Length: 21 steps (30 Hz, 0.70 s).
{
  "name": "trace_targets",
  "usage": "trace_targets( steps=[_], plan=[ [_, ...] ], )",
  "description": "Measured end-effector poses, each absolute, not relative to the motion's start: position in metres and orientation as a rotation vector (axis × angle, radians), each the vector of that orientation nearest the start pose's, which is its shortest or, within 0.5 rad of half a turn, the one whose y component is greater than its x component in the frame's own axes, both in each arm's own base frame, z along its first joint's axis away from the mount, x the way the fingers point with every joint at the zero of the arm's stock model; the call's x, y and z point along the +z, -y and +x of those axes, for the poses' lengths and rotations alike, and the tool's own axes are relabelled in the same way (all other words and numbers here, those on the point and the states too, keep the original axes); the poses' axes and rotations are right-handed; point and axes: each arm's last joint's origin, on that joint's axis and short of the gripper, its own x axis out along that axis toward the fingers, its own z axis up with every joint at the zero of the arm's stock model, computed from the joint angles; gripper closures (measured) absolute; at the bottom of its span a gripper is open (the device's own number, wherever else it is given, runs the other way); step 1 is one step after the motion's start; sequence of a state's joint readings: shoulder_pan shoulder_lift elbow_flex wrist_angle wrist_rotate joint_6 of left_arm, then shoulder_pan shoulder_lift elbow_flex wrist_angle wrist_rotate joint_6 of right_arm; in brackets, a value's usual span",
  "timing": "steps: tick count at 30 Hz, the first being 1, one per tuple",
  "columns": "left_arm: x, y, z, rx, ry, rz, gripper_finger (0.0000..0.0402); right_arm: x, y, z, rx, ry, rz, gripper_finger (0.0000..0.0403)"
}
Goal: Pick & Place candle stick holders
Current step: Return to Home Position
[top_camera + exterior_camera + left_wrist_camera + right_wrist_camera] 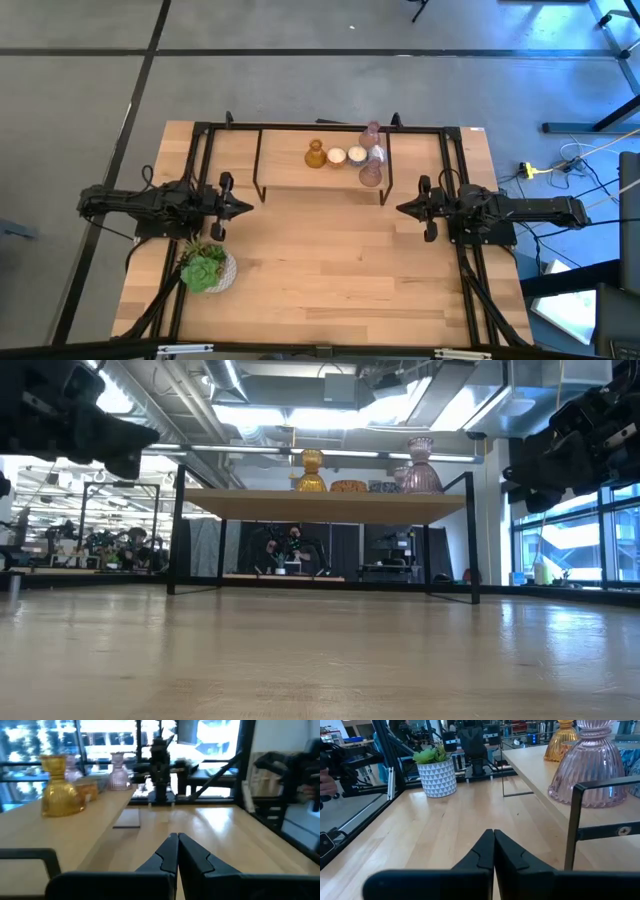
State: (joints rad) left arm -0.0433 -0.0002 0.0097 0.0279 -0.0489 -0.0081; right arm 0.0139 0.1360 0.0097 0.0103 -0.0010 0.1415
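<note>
The candle stick holders stand in a cluster on a raised wooden shelf (pixel 290 170) at the table's far middle. They are an amber-gold one (pixel 315 154), two pale ones (pixel 336 156) (pixel 356 155) and pinkish ones (pixel 371 172) (pixel 373 132). The amber holder (pixel 60 787) and a pink holder (pixel 592 765) rest on their bases on the shelf top. My left gripper (pixel 250 208) is shut and empty at the table's left, pointing level toward the middle. My right gripper (pixel 399 209) is shut and empty at the right, facing it.
A green succulent in a white patterned pot (pixel 208 268) stands near the left arm, toward the near edge. The shelf's black metal legs (pixel 572 825) and the black frame (pixel 200 150) border the bare wood between the two grippers.
</note>
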Motion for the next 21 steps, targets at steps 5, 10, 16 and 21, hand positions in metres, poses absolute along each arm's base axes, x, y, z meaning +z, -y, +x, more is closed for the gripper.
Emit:
trace_targets(
  steps=[5,10,16,21],
  plan=[
    [0.1677,0.002,0.0979,0.038,0.02,-0.016,0.04,0.1567,-0.0015,0.1051,0.007,-0.118,0.141,0.0398],
    [0.1681,0.0019,0.0975,0.042,0.025,-0.013,0.04,0.1567,-0.0015,0.1051,0.007,-0.118,0.141,0.0398],
    [0.168,0.0019,0.0976,0.037,0.024,-0.048,0.04,0.1567,-0.0015,0.1051,0.007,-0.118,0.141,0.0398],
    [0.168,0.002,0.0976,0.035,0.025,-0.074,0.0398,0.1567,-0.0015,0.1051,0.007,-0.118,0.141,0.0398]
  ],
)
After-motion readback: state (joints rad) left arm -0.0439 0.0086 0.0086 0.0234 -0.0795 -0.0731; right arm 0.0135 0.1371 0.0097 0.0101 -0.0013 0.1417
